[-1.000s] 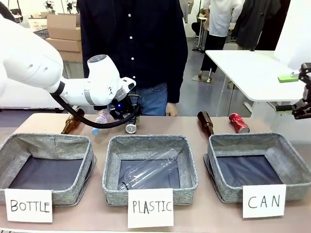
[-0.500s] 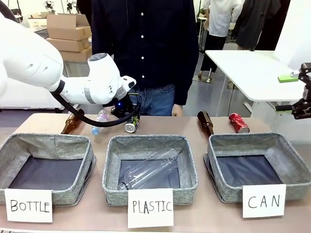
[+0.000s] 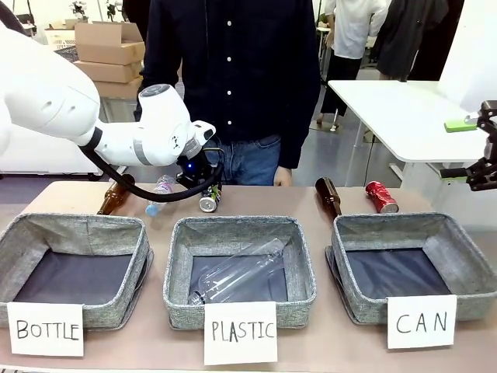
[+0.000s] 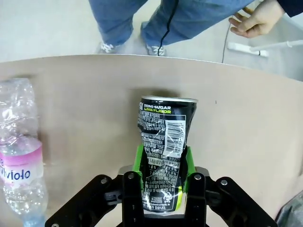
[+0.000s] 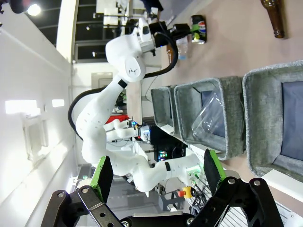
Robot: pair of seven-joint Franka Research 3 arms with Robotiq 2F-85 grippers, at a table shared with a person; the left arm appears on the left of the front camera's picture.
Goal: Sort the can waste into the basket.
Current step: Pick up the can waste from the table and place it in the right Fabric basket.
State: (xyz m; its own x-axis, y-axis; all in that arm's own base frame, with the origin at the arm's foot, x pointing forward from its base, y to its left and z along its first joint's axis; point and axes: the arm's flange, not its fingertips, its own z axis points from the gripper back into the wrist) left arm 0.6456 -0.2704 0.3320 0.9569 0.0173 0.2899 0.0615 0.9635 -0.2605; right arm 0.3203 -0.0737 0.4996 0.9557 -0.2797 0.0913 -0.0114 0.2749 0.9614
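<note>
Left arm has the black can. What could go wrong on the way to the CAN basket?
The left jaws pinch the black can at one end, and it's crumpled, so it could pivot or slip out. The brown bottle and red can lie by the CAN basket's far rim; a low carry might knock them.

We seem to be in a robotics lab. A white robot arm (image 3: 46, 101) works over a counter (image 3: 295, 198) with hand-lettered cards (image 3: 240, 332). Behind it we see stacked cardboard boxes (image 3: 109, 50), a white worktable (image 3: 388, 109) and people (image 3: 357, 31) standing.
</note>
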